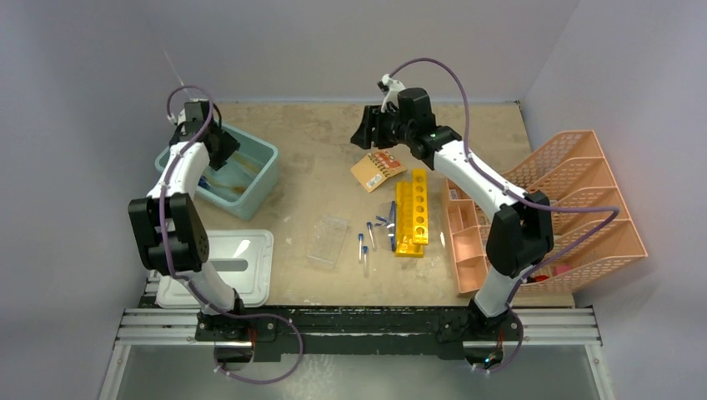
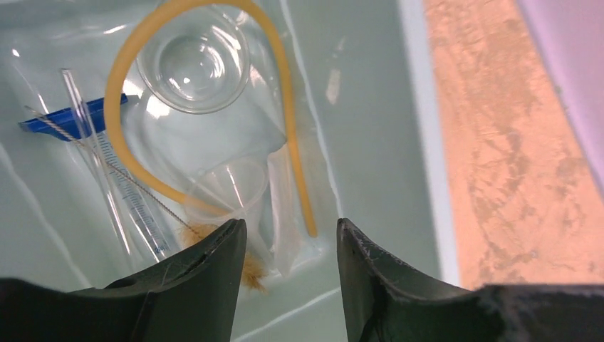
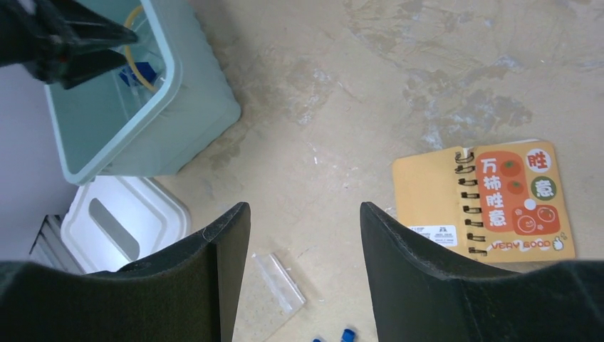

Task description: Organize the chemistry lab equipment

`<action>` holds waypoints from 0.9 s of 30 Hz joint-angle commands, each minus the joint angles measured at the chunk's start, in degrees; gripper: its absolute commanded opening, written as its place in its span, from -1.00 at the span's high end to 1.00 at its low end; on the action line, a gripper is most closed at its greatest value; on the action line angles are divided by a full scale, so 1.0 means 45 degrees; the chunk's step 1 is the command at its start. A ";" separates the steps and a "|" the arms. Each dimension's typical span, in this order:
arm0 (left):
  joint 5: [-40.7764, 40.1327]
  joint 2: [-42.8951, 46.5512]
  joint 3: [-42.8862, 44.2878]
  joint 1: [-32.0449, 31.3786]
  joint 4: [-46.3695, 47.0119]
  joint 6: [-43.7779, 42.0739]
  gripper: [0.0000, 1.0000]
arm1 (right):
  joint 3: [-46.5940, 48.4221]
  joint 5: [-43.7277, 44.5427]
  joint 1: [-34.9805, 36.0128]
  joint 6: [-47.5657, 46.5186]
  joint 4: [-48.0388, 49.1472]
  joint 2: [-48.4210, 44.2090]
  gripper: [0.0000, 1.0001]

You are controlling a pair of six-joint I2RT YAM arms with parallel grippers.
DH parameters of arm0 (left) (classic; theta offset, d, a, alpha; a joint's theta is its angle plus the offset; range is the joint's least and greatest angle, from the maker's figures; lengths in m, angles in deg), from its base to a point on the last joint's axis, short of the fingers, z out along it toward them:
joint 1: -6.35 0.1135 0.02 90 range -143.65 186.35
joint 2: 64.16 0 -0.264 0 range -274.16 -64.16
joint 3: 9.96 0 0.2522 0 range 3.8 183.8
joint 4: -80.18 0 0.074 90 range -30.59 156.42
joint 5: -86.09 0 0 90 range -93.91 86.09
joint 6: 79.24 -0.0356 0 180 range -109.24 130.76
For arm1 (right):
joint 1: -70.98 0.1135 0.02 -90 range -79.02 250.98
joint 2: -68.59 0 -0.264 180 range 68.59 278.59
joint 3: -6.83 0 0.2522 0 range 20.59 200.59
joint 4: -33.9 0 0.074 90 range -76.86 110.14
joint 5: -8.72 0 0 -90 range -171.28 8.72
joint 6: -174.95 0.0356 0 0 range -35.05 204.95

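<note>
Left gripper (image 2: 290, 231) hangs open over a clear dish (image 2: 194, 64) in the bin (image 2: 370, 142); right gripper (image 3: 305, 214) open near a notebook (image 3: 509, 203).

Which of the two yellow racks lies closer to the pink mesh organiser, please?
The far yellow rack, set farther back; it lies next to the pink mesh organiser, while the near yellow rack sits on its other side, beside the blue-capped tubes.
</note>
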 commanded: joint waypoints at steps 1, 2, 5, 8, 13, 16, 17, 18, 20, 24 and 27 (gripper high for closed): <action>0.0138 0.1693 0.0735 0.0033 -0.0200 -0.0575 -0.01 | 0.0419 0.1059 0.0039 -0.0474 -0.0436 0.0031 -0.19; 0.0427 0.1999 0.0648 -0.0005 -0.0110 -0.0624 -0.03 | 0.0456 0.1366 0.0100 -0.0641 -0.0709 0.0083 -0.18; 0.1428 0.3176 0.0173 -0.0157 0.0528 -0.0726 -0.08 | 0.0492 0.2620 0.0490 -0.1002 -0.1491 0.0243 -0.16; 0.2558 0.4201 -0.0319 -0.0462 0.1401 -0.0751 -0.09 | 0.0509 0.3771 0.1029 -0.1374 -0.2172 0.0433 -0.15; 0.3454 0.5401 -0.0894 -0.1737 0.2551 -0.0845 -0.11 | 0.0407 0.5391 0.2174 -0.2094 -0.2999 0.0726 -0.13; 0.3331 0.5764 -0.1122 -0.2935 0.2791 -0.0951 -0.11 | 0.0308 0.5756 0.2804 -0.2429 -0.3646 0.0921 0.06; 0.3290 0.5826 -0.1240 -0.3189 0.2874 -0.0893 -0.11 | 0.0259 0.5748 0.2965 -0.2450 -0.3842 0.0943 0.14; 0.3292 0.5892 -0.1352 -0.3354 0.2906 -0.0796 -0.11 | 0.0148 0.5788 0.3088 -0.2436 -0.4008 0.0944 0.20; 0.3301 0.5956 -0.1577 -0.3675 0.3026 -0.0645 -0.11 | -0.0143 0.5948 0.3328 -0.2287 -0.4261 0.0897 0.26; 0.3091 0.6030 -0.1850 -0.4323 0.2979 -0.0608 -0.10 | -0.0534 0.6842 0.3442 -0.1122 -0.5212 0.0786 0.17; 0.2838 0.6050 -0.2042 -0.4784 0.2806 -0.0619 -0.11 | -0.0549 0.7780 0.3425 0.0550 -0.6807 0.0840 0.00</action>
